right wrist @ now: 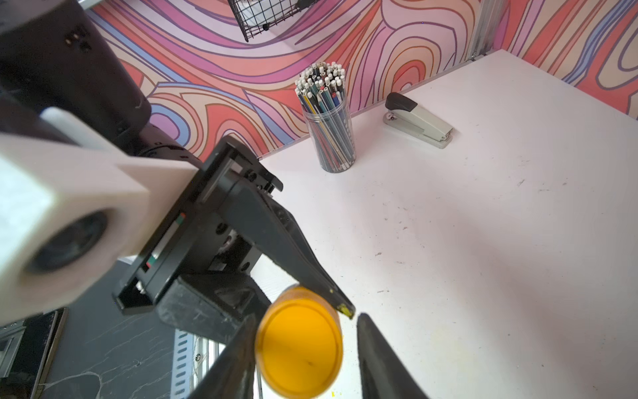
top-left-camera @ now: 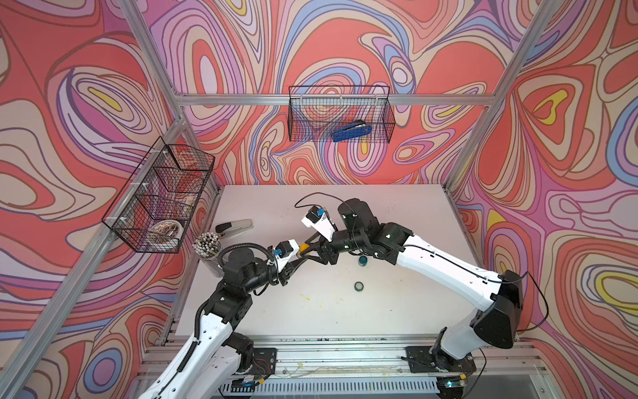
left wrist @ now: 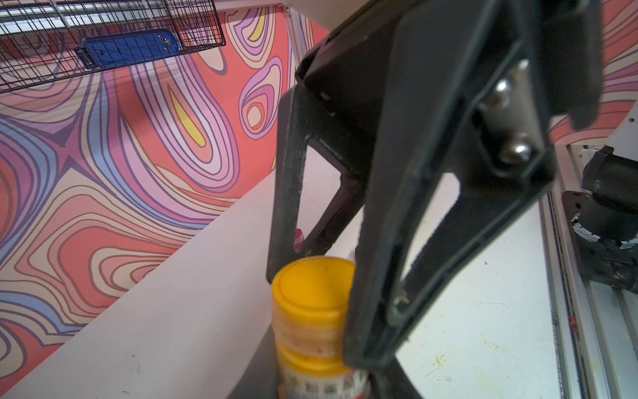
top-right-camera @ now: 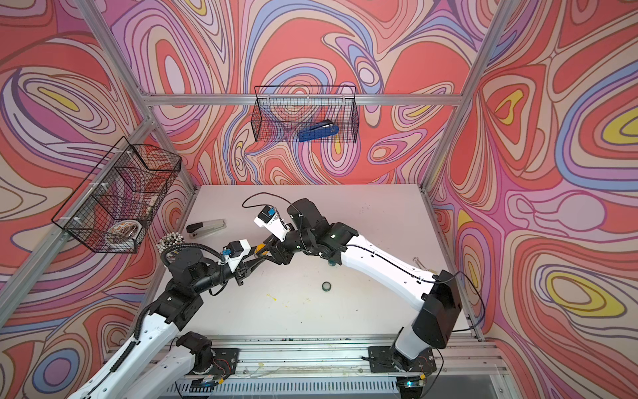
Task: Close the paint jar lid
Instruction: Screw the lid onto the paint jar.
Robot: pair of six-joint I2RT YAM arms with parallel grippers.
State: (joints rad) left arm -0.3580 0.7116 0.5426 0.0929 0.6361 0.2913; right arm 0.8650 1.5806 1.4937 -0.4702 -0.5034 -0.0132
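A white surface (top-left-camera: 397, 311) filled the floor of the cell, flecked with yellow paint near its middle. The left arm (top-left-camera: 207, 331) and the right arm (top-left-camera: 448, 269) reached in from the near edge and met left of centre, at mid-depth. One wire basket (top-left-camera: 158, 197) hung on the left wall. A second wire basket (top-left-camera: 341, 114) on the far wall held a blue stapler (top-left-camera: 352, 133).

The left gripper (top-left-camera: 299, 259) had its fingers (right wrist: 303, 266) pinching the body of the paint jar (left wrist: 310, 369), which was held where the two arms met. The right gripper (right wrist: 307, 321) had its fingers (right wrist: 376, 359) spread to either side of the jar's top, one at the rim, the other with a gap beside it.

At the far left of the surface a clear cup of pencils (right wrist: 329, 121) stood upright, with a grey stapler (right wrist: 419, 121) lying just beyond it. The jar's yellow lid (left wrist: 312, 290) sat on its mouth with a band of neck showing beneath; how far it was screwed down could not be told. Right of the grippers a small teal jar (top-left-camera: 363, 260) stood on the surface, and a second teal piece (top-left-camera: 359, 286), round, lay nearer and apart from it.
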